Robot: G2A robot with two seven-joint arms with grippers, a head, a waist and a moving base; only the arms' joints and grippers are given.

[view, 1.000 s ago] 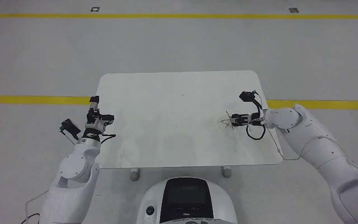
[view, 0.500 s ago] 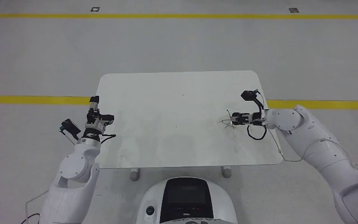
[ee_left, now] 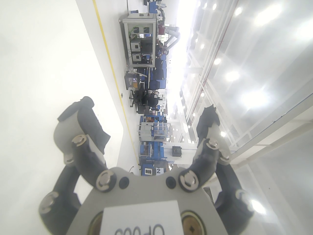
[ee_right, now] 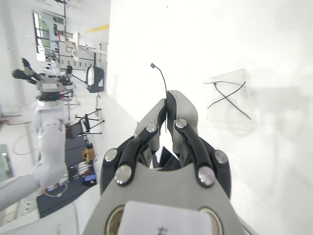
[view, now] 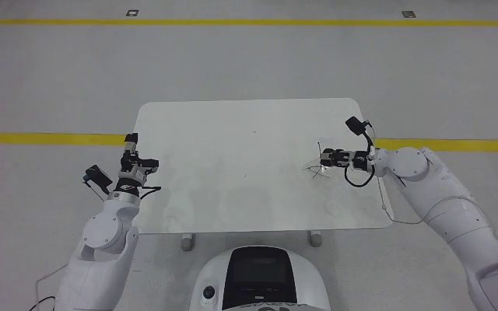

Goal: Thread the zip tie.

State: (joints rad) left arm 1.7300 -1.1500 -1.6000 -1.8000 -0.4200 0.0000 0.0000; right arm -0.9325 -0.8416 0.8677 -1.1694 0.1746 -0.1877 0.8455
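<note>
1. The right gripper (ee_right: 167, 110) is pinching a black zip tie (ee_right: 163, 79) along its strap, above the tabletop's (view: 233, 155) right side, beside a clear tray (ee_right: 234, 74) holding three spare ties (ee_right: 228, 96).
2. The left gripper (ee_left: 149, 116) is hanging wide apart and empty at the tabletop's left edge.
3. Likely risk: the thin strap is bending freely, so its head (ee_right: 153, 65) may be swinging off-line, or the strap slipping between the pads (ee_right: 171, 108).
4. The right wrist view is showing the pinch and head; the top view is showing the grippers well apart.
</note>
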